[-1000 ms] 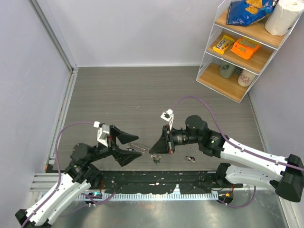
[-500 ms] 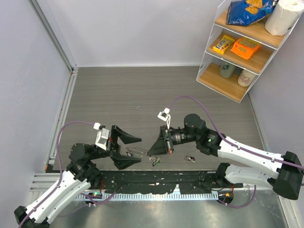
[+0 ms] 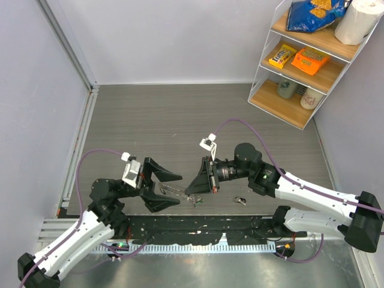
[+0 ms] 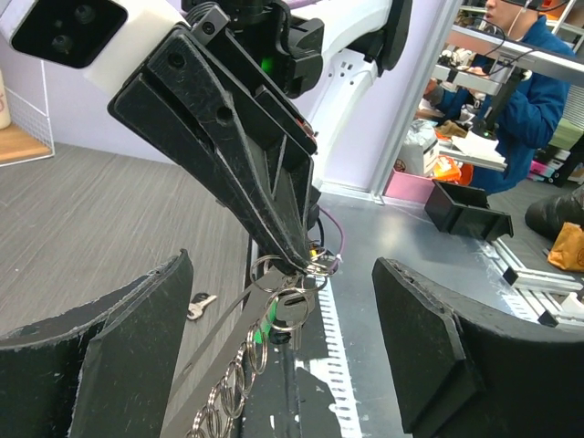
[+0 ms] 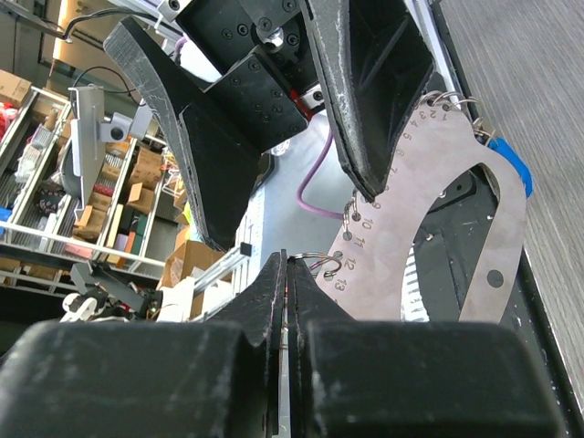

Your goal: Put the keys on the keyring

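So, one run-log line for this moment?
left tool: open, astride keyring | right tool: shut on keyring | loose key: on table

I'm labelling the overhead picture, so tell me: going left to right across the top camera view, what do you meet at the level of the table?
In order: left gripper → right gripper → loose key → wire shelf. The keyring lies between the left gripper's fingers, so it is left out of the order.
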Tool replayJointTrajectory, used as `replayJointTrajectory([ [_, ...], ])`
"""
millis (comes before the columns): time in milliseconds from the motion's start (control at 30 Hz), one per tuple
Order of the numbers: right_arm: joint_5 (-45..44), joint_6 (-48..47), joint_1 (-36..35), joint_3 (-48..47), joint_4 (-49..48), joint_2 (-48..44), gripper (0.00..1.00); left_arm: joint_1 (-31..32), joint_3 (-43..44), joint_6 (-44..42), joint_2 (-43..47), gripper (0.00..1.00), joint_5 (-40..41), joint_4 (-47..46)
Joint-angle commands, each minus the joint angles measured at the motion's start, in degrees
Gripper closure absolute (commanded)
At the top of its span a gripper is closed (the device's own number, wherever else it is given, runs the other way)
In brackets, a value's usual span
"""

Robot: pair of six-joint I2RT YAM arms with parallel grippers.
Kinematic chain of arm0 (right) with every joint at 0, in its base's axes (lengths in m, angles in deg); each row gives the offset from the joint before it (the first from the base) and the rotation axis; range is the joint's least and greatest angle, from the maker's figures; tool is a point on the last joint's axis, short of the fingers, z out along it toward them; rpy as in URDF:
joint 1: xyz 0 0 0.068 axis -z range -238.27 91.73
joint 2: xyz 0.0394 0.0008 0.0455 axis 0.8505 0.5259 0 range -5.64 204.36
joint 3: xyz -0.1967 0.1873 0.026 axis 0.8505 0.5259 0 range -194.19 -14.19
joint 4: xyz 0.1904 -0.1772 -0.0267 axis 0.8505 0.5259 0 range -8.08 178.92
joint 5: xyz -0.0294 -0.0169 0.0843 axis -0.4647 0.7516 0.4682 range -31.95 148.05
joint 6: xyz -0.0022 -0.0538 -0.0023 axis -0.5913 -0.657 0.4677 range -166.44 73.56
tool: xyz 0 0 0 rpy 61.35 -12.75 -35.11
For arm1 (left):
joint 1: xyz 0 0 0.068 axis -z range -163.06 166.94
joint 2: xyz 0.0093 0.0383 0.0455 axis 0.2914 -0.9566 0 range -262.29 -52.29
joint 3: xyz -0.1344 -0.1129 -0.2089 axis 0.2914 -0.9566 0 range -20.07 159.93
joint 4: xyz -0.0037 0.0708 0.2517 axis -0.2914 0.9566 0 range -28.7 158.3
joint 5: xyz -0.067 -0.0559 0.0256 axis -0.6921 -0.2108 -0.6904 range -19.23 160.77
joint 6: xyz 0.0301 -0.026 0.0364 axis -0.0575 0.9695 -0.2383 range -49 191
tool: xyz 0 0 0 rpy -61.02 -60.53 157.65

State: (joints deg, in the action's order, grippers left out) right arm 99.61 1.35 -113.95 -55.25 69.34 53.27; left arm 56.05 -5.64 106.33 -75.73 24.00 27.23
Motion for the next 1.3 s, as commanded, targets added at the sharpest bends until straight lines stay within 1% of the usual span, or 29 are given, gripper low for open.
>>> replayJointTrajectory([
  [0,2.21,1.34,0.22,-3.68,-6.75,0.32,0.95,0.88,0.33,0.53,-1.52,0.13,0.00,-6.01],
  [233,5.72,2.22,0.13,-3.85,-9.39,0.68,0.95,1.67,0.59,1.32,-4.42,0.11,-0.17,-9.70],
  [567,9.24,-0.06,-1.18,-5.35,-7.90,1.11,0.95,3.34,1.73,2.29,-8.72,0.11,-1.92,-14.45],
  [767,15.11,-1.99,-1.54,-6.75,-7.72,2.61,0.95,4.30,2.44,3.86,-10.48,0.13,-4.82,-18.22],
  [933,18.46,-7.00,-1.62,-8.51,-2.28,3.84,0.95,5.27,2.26,6.94,-9.26,0.14,-7.11,-21.39],
  [1100,19.52,-12.63,-1.89,-11.49,6.06,4.36,0.95,6.06,1.30,8.79,-5.05,0.14,-7.82,-21.05],
  [1200,21.01,-15.61,-2.76,-12.90,8.88,4.63,0.95,6.15,0.86,8.88,-2.67,0.14,-7.38,-19.29],
  [1267,23.11,-16.85,-3.56,-12.99,8.36,4.54,0.95,6.15,0.59,8.79,-1.52,0.14,-7.38,-18.85],
])
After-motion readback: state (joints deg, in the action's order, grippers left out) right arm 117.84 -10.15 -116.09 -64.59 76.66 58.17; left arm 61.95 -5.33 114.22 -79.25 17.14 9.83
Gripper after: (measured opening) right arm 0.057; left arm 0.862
